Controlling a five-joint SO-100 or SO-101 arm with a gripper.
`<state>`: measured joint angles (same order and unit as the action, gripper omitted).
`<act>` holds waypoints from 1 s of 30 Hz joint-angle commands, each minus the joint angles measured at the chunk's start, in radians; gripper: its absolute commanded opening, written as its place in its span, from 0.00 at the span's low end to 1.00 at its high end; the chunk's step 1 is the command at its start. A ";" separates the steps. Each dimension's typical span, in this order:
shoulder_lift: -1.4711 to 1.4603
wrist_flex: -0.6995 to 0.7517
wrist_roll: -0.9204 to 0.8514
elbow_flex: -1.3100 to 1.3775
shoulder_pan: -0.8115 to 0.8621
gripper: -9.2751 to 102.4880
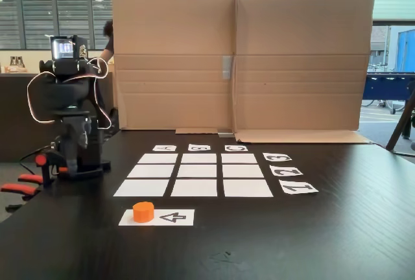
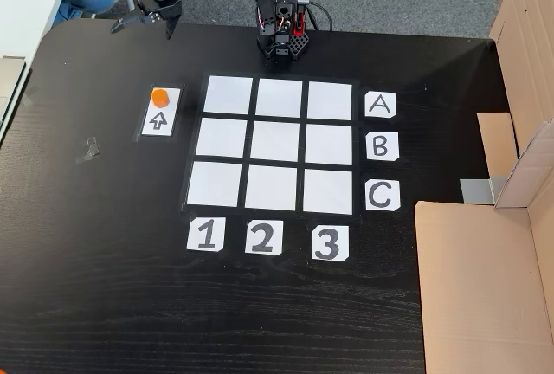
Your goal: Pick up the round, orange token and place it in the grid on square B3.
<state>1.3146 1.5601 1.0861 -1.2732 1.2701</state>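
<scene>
Token: the orange token (image 2: 159, 96) I see sits on the arrow card (image 2: 158, 112), well apart from the jaws.
Jaws: parted, empty, held above the desk (image 2: 95, 244) edge.

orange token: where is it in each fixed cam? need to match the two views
A fixed view, side-on: token low and left of centre, on the left end of the arrow card, in front of the grid.
A fixed view, from above: token upper left, on the arrow card's top end, left of the grid.
Shared landmark: the arrow card.
</scene>
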 commanded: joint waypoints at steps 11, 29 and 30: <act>-0.101 -0.005 -0.293 0.124 -0.081 0.76; -0.307 -0.003 -0.270 0.239 -0.270 0.76; -0.316 -0.003 -0.265 0.247 -0.278 0.76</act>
<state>1.0002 1.5601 0.8023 -1.0723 1.0124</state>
